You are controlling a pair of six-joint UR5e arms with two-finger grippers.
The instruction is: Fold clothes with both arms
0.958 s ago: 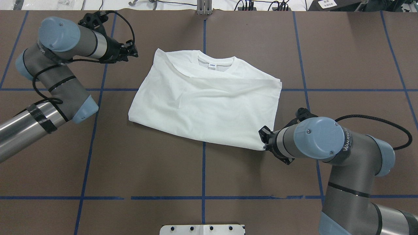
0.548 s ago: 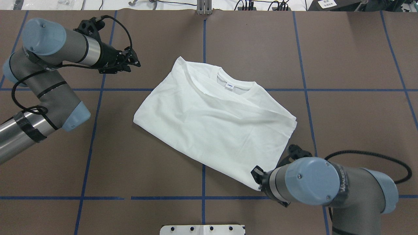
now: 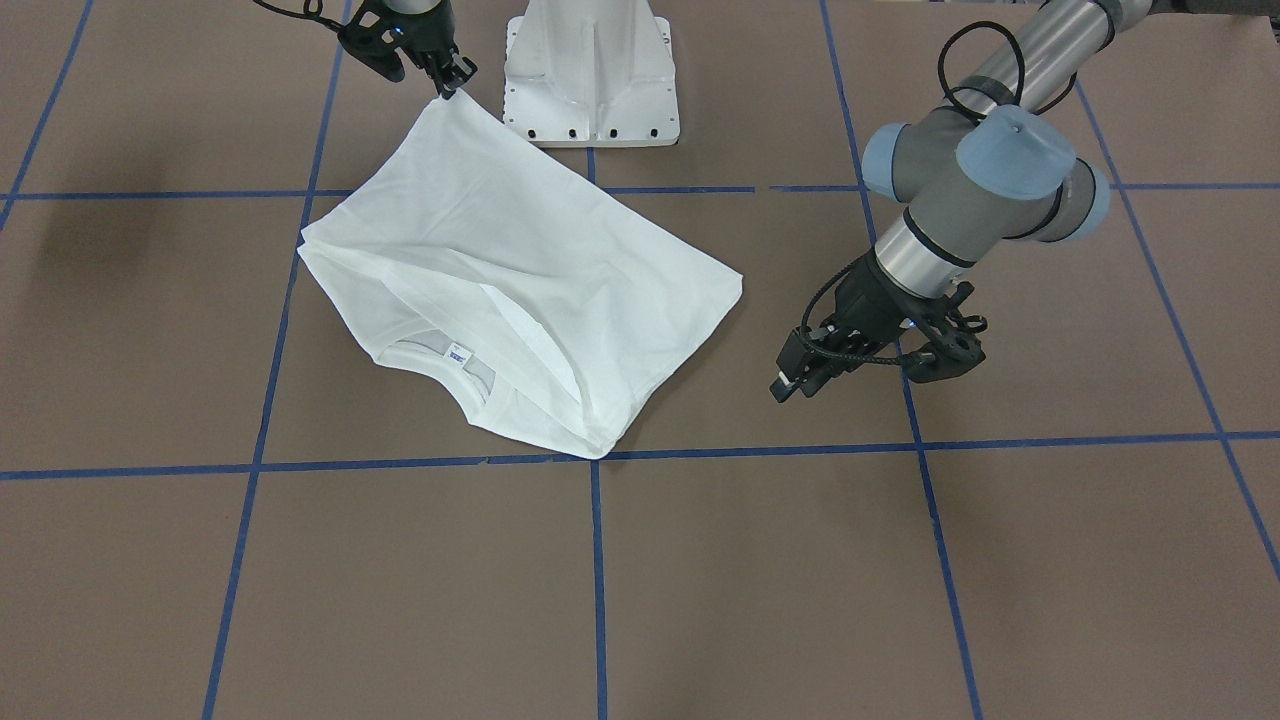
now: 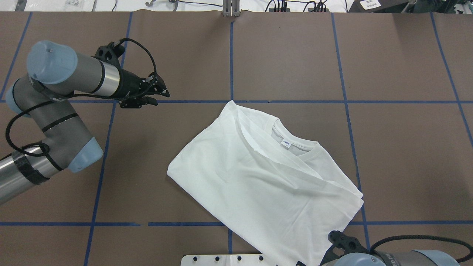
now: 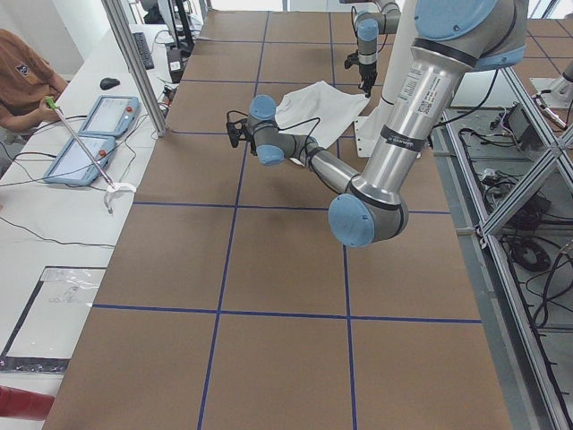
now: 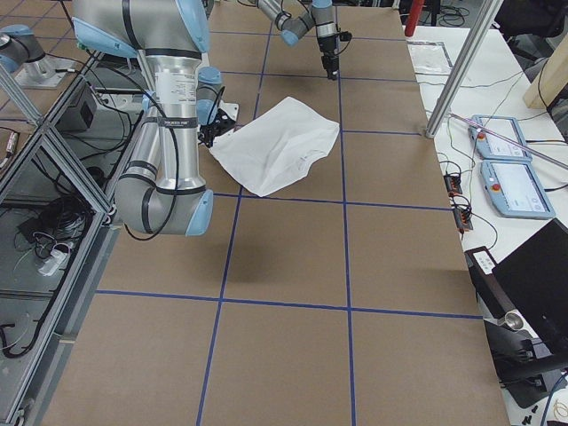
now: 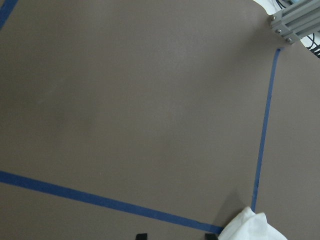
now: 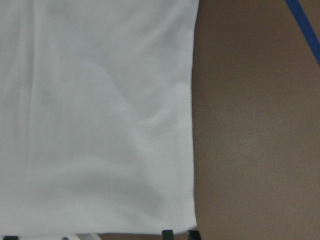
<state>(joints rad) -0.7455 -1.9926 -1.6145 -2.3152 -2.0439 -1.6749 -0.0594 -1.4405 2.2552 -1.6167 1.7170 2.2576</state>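
My right pincer (image 3: 448, 90) is starting to open on a hem corner of the half-folded white T-shirt (image 4: 266, 184) lying skewed on the table (image 4: 295, 55), my left pincer (image 4: 162, 98) apart and empty, so pulling by one corner could drag the fold open

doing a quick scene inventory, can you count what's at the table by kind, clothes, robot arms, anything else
T-shirt: 1
Robot arms: 2
Pedestal base: 1
Total: 4

Overhead and front cameras face each other, sharing the T-shirt (image 4: 266, 184); wrist cameras hug the table (image 7: 150, 100).
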